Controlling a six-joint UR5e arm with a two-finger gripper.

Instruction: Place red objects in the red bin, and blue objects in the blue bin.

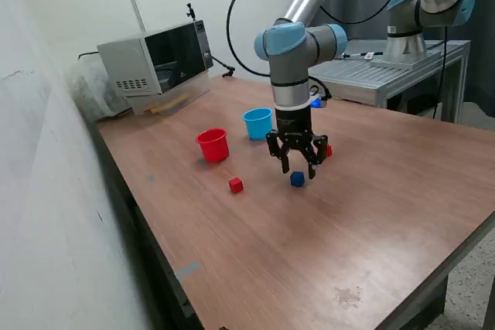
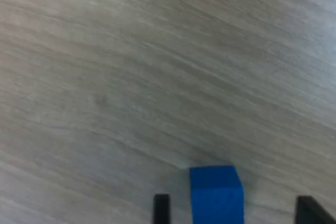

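Exterior view: microwave (image 1: 158, 63) behind cups.

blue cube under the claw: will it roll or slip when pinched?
Probably won't roll: the blue cube sits flat-faced on the table. It looks solid and stiff, so likely holds shape. Its small size may make it skid if the open claw closes off-centre.

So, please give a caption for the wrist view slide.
Open two-finger gripper straddling a tiny dark-blue cube on the wooden table.

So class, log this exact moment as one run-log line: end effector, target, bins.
end effector: open, straddling blue cube on table | not gripped | red cup, blue cup: upright | red cube: loose
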